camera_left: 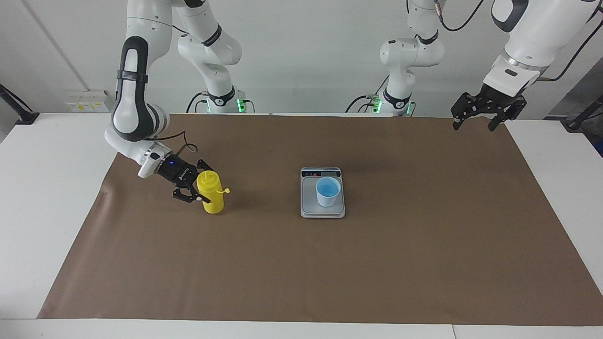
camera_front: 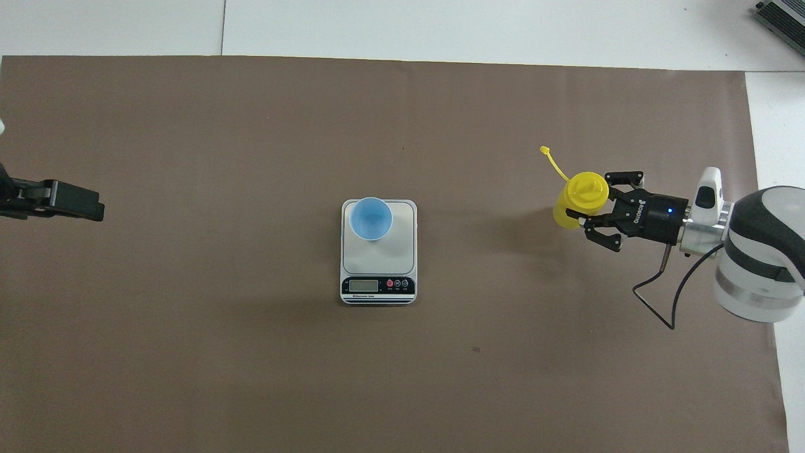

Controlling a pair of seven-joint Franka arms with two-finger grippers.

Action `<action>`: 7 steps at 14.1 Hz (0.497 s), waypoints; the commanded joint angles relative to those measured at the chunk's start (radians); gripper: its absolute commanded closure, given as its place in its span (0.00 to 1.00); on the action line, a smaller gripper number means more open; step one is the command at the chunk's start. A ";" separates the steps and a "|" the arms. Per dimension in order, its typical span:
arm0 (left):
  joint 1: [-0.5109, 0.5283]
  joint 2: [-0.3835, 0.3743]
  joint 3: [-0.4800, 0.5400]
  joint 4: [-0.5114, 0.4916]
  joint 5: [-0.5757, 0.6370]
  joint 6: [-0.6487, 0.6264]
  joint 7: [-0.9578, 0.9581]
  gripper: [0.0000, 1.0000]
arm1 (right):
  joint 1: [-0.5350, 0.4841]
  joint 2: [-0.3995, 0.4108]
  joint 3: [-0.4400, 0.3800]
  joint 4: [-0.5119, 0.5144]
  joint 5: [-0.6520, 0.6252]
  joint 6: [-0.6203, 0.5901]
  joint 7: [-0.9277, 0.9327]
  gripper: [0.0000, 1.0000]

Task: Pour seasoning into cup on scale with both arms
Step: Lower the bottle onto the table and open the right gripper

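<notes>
Near the robots' edge, at the left arm's corner, the left gripper [camera_left: 479, 114] hangs open above the table, the cup [camera_left: 328, 191] sits on the scale [camera_left: 322, 210] mid-table, and the right gripper [camera_left: 196, 185] clasps the upright bottle [camera_left: 210, 192] toward the right arm's end.

The table [camera_left: 56, 197] is white, smooth and a bit shiny. A big brown sheet [camera_left: 424, 263] like matt paper lies flat on it. On the sheet, the scale [camera_left: 322, 209] has a silver-grey plate with a dull shine. The cup [camera_left: 328, 191] on the scale looks like smooth blue plastic. The seasoning [camera_left: 210, 191] looks like smooth yellow plastic. The arms [camera_left: 136, 94] have glossy white shells and black bands.
</notes>
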 commanded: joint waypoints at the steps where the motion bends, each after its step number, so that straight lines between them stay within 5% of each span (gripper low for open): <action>1: 0.007 -0.026 -0.002 -0.023 0.007 -0.008 -0.008 0.00 | -0.029 -0.009 0.009 -0.008 0.036 -0.040 -0.024 0.00; 7: 0.007 -0.026 -0.002 -0.023 0.007 -0.008 -0.008 0.00 | -0.075 -0.023 0.000 -0.008 -0.023 -0.072 -0.032 0.00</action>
